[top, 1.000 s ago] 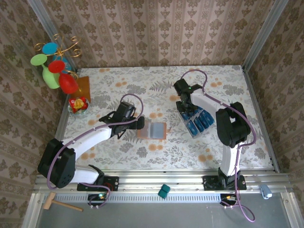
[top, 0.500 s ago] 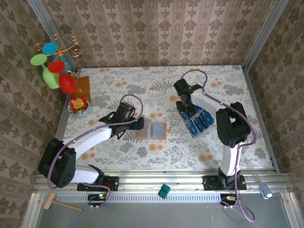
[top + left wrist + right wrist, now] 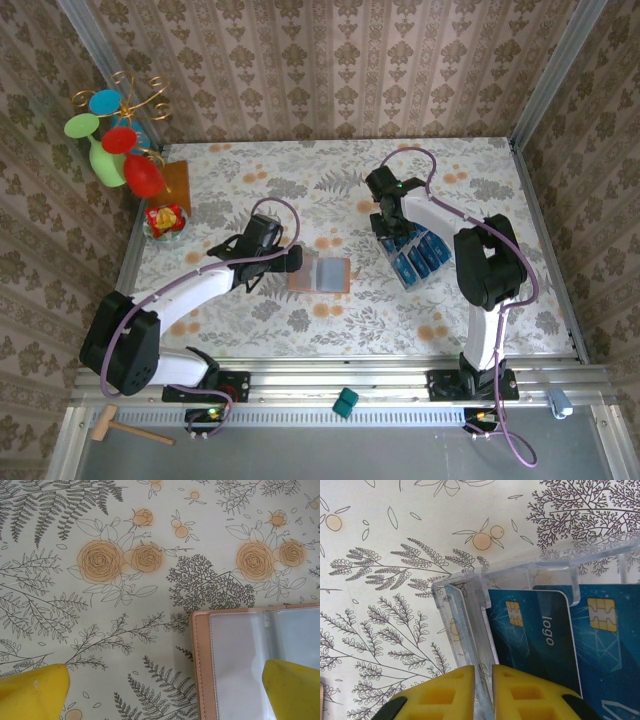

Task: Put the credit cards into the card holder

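Observation:
The card holder (image 3: pixel 320 274) lies open on the floral table, pinkish-brown with clear inner pockets (image 3: pixel 250 660). My left gripper (image 3: pixel 290 258) hovers at its left edge, open wide. In the left wrist view that gripper (image 3: pixel 165 690) has one yellow finger (image 3: pixel 35 692) over bare table and the other (image 3: pixel 295 687) over the holder. Several blue credit cards (image 3: pixel 420 255) stand in a clear plastic tray (image 3: pixel 404 283). My right gripper (image 3: pixel 388 228) is at the tray's far left corner. In the right wrist view the gripper (image 3: pixel 483 680) is nearly shut around a card standing edge-on in the tray's end slot.
At the far left are an amber square (image 3: pixel 177 180), a stand of coloured glasses (image 3: pixel 115 135) and a small dish with a red and yellow thing (image 3: pixel 164 220). Patterned walls close in the table on three sides.
The right jaws have closed a little around the card in the end slot. The left gripper has hardly moved.

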Tool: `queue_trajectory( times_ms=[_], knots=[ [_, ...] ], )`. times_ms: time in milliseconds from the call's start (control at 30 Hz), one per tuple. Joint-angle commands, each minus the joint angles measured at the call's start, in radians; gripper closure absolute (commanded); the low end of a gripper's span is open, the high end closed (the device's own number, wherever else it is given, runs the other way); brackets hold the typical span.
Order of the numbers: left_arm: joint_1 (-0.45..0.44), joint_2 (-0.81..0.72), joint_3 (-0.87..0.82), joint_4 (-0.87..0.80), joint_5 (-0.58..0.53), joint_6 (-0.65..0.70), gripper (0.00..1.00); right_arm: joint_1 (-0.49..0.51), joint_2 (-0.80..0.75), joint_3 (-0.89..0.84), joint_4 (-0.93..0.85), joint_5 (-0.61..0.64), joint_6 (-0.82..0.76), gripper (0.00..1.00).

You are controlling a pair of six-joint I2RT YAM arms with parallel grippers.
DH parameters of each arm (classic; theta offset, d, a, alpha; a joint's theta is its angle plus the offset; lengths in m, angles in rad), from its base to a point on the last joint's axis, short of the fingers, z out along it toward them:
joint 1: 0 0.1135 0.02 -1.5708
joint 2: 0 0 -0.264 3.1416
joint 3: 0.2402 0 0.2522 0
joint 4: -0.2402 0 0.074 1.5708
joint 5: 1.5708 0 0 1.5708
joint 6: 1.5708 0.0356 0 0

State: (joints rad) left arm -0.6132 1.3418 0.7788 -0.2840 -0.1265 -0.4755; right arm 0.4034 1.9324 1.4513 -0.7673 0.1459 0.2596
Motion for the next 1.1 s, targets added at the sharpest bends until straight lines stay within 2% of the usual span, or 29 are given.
queue_trajectory(
  times_ms=[0, 367, 800, 933, 1067],
  knots=[
    [0.007, 0.002, -0.013, 0.009, 0.01, -0.005, 0.0, 0.001, 0.008, -0.004, -0.016, -0.018, -0.014, 0.84],
    [0.009, 0.001, -0.012, 0.01, 0.015, -0.002, 0.0, -0.004, -0.011, 0.001, -0.009, -0.063, -0.073, 1.0],
    [0.012, -0.003, 0.0, 0.005, 0.021, 0.007, 0.0, -0.007, -0.143, 0.107, -0.101, -0.072, -0.076, 1.0],
    [0.012, -0.007, 0.002, 0.002, 0.021, 0.012, 0.0, -0.005, -0.213, 0.091, -0.082, -0.137, -0.019, 1.0],
    [0.013, -0.01, 0.006, -0.008, 0.022, 0.025, 0.0, -0.006, -0.3, 0.008, 0.015, -0.281, 0.102, 1.0]
  ],
)
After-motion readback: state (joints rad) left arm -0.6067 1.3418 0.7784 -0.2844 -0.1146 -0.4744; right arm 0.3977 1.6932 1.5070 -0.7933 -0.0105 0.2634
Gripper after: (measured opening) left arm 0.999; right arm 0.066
